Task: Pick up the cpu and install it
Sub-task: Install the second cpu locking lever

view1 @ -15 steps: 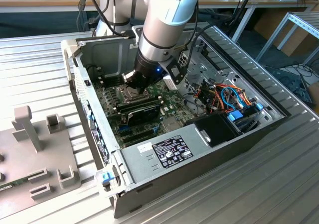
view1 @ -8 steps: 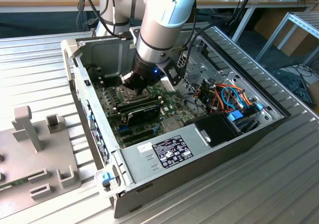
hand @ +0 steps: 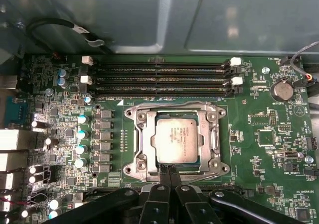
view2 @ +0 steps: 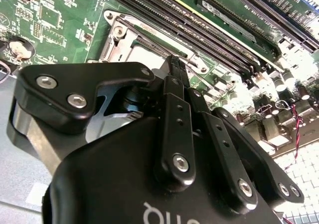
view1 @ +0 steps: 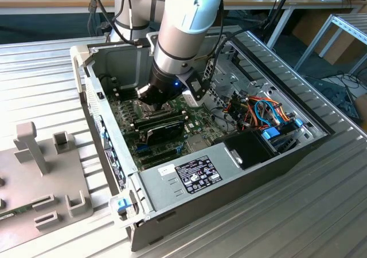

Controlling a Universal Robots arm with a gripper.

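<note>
The black two-fingered claw (hand: 167,170) was clenched, its tips pressed together with nothing between them, poised at the edge of the hinged silver metal socket frame (hand: 138,143). The small flat square silver-grey cpu (hand: 179,141) lay seated inside that frame on the green motherboard (hand: 259,134). Judgement: the placing step appeared complete; the work stood at the checking or securing stage, calling for fine, light contact at the frame. Count: one cpu, one socket frame, at least four long black memory slots (hand: 159,77), one round coin battery (hand: 282,90), one open grey computer case (view1: 229,172)
</note>
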